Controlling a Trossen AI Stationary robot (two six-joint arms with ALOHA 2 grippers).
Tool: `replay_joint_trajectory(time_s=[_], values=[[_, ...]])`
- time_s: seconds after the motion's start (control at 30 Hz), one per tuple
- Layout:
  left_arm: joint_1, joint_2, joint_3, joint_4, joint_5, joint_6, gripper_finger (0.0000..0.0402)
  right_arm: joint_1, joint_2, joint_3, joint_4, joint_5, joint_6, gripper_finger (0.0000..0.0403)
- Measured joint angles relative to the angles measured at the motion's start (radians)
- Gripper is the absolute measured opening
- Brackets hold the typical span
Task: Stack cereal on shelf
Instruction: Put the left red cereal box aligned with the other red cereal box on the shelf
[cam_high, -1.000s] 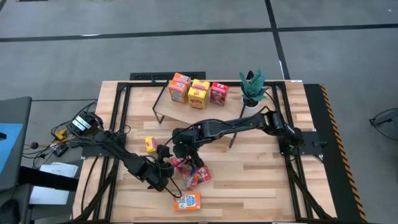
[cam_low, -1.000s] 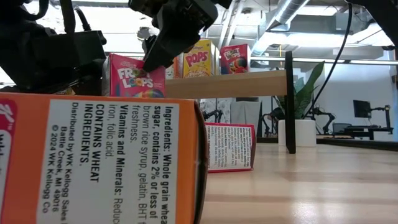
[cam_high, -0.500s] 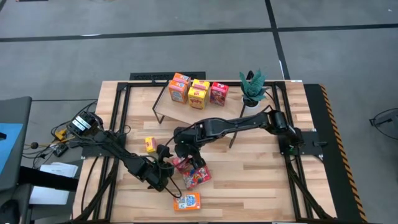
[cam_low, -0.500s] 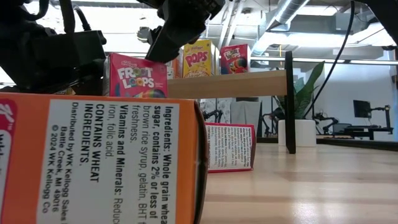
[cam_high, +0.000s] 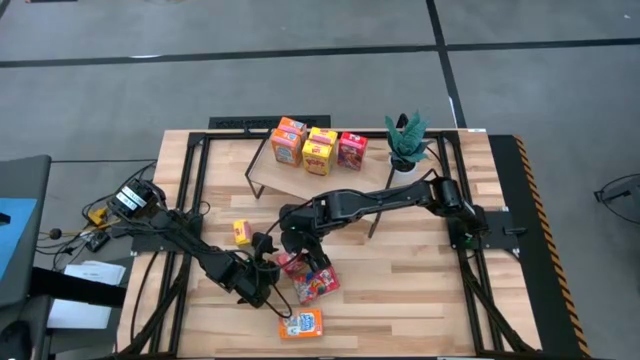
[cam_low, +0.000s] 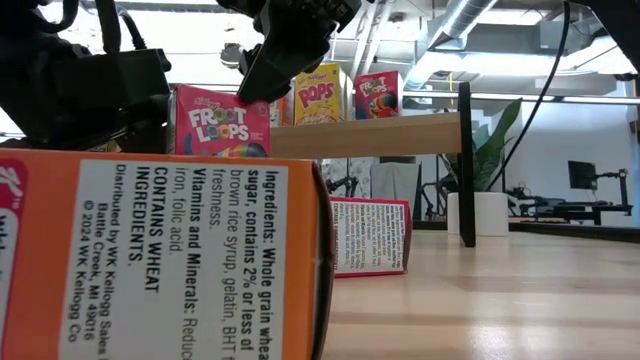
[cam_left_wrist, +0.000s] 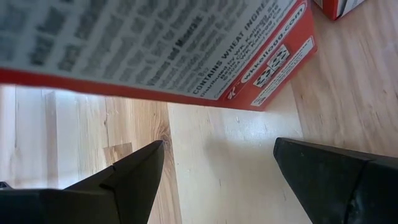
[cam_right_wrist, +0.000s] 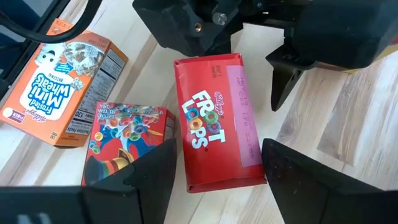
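The right end effector held up the red Froot Loops box (cam_right_wrist: 214, 121), gripping its sides; light, stiff, crushable cardboard, best pinched across its narrow sides.

2 matte-black jointed robot arms, left arm (cam_high: 200, 250) trailing loose black cables, right arm (cam_high: 380, 205) of rounded tubular links, black wedge-shaped fingers (cam_left_wrist: 124, 186) with flat inner faces, small silver screw (cam_right_wrist: 218, 18) on a black housing
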Motion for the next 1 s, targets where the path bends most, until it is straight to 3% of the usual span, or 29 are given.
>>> replay_joint_trajectory(time_s=[0.57, 0.8, 1.0], values=[[0.0, 0.0, 0.002, -0.004, -0.001, -0.004, 0.03, 0.001, 0.001, 0.0, -0.002, 0.008, 0.003, 0.0146], [-0.004, -0.004, 0.106, -0.192, -0.001, -0.012, 0.03, -0.017, -0.059, -0.002, -0.018, 0.008, 0.094, 0.0154], [-0.021, -0.044, 0.182, -0.372, -0.072, -0.088, 0.03, -0.044, -0.155, -0.002, -0.093, 0.013, 0.195, 0.0161]])
